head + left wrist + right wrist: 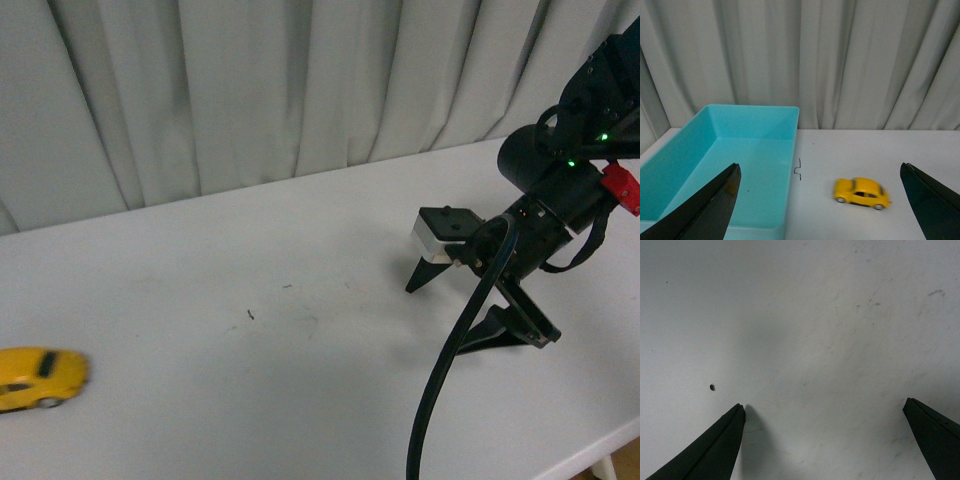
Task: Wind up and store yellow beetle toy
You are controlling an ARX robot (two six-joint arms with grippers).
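Wide-spread black tapered fingers on the right gripper, tips angled down at the tabletop, nothing between them. Black right arm reaching in from the far right of the front view, bent at the wrist, with a small green light, a red connector and a white block with a black top beside the wrist. Thick black cable looping down from the wrist towards the table's near edge.

Equally wide on the left gripper: two dark pointed fingers, empty, seen only from its own wrist camera. Pointed level across the table towards the curtain.

Small glossy yellow beetle toy at the far left of the front view, near the front of the table, on its wheels, slightly blurred, well apart from the right gripper. From the left wrist camera, same rounded yellow car side-on, dark windows, pale-hubbed wheels, ahead of the open fingers and touching neither.

Smooth turquoise plastic rectangular bin near the toy, nothing visible inside; toy outside it on the table, clear of its long wall. Small black squiggle on the surface between bin and toy.

Matt white table with faint scuffs and a dark speck. Pale grey pleated curtain along the far edge.
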